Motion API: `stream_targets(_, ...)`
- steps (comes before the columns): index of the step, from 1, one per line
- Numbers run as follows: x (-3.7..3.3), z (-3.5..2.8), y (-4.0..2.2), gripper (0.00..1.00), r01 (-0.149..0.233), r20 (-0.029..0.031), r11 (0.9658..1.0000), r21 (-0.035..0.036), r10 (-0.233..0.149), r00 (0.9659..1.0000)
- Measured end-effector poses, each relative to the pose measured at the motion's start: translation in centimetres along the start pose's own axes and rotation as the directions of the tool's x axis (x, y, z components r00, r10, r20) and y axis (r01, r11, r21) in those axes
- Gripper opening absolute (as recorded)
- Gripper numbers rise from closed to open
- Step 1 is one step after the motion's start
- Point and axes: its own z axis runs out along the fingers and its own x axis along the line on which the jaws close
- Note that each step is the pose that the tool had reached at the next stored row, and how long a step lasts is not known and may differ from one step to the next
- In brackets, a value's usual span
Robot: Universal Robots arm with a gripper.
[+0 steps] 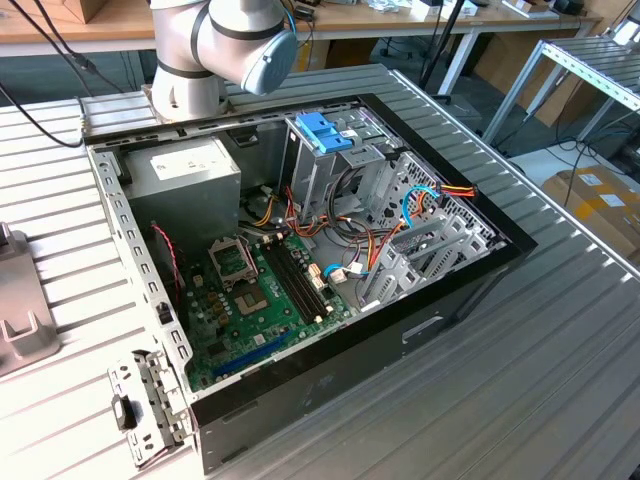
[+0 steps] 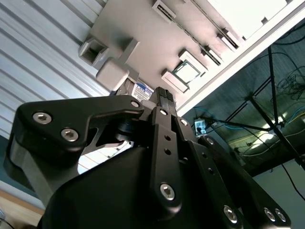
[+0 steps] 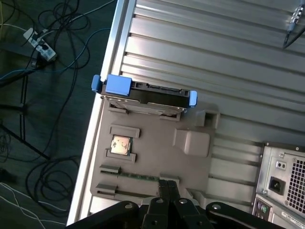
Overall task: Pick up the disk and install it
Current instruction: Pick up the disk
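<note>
In the first wrist view the disk (image 3: 145, 95) stands on edge in a slot at the far end of a grey holder tray (image 3: 190, 143). It has a dark body with blue plastic rails at both ends. My gripper (image 3: 167, 182) hovers over the tray's opposite end, well apart from the disk, with its black fingers pressed together and nothing between them. In the second wrist view the shut gripper (image 2: 163, 93) points at the same tray (image 2: 138, 28), and a bit of the disk's white and blue label (image 2: 142, 90) peeks out beside the fingers.
The tray also holds a processor chip (image 3: 120, 144) and a memory stick (image 3: 138, 175). The open computer case (image 1: 300, 250) lies on the ribbed metal table (image 1: 560, 330), with an upright drive cage topped in blue plastic (image 1: 325, 130) and a grey power supply box (image 1: 185, 170). The table edge and floor cables (image 3: 43, 95) are beside the tray.
</note>
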Motion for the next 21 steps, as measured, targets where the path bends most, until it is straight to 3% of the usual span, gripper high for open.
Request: stream_targets(21, 0.0, 0.0, 0.0, 0.11, 0.064, -0.0028, 0.9979, -0.0017, -0.064, 0.9979)
